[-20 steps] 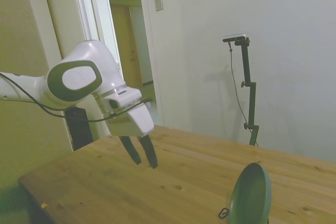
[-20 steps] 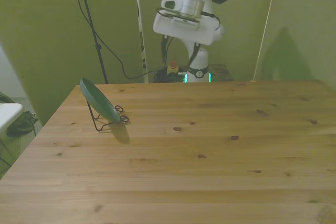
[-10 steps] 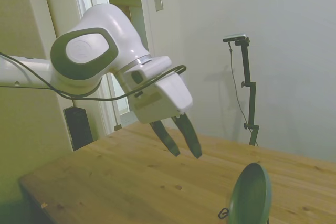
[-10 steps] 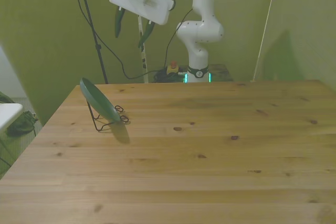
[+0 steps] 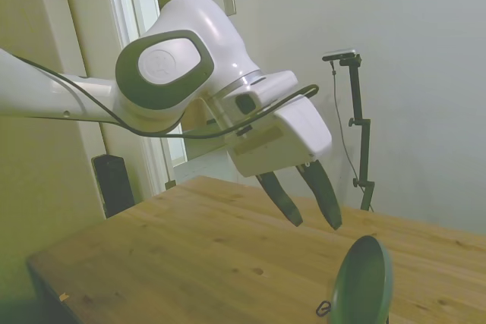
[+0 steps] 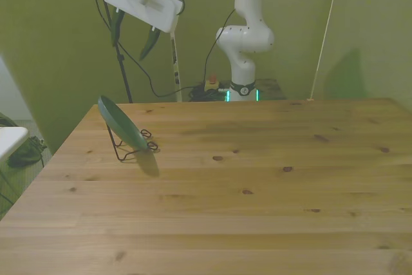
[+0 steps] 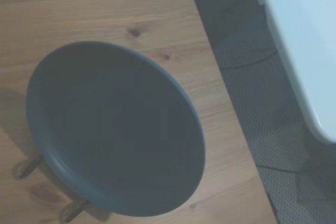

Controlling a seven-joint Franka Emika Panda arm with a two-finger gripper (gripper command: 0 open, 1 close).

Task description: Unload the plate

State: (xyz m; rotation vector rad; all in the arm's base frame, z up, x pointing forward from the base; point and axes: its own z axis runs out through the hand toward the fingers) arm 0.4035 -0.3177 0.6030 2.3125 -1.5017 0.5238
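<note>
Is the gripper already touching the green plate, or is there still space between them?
Apart. In the front view the gripper hangs high above the plate, with bare wall between them. The side view agrees: its fingertips end above the plate's rim.

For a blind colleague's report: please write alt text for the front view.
A dark green plate leans in a black wire stand on a wooden table, near the front view's left edge. The white arm's gripper hangs high above it, jaws open.
</note>
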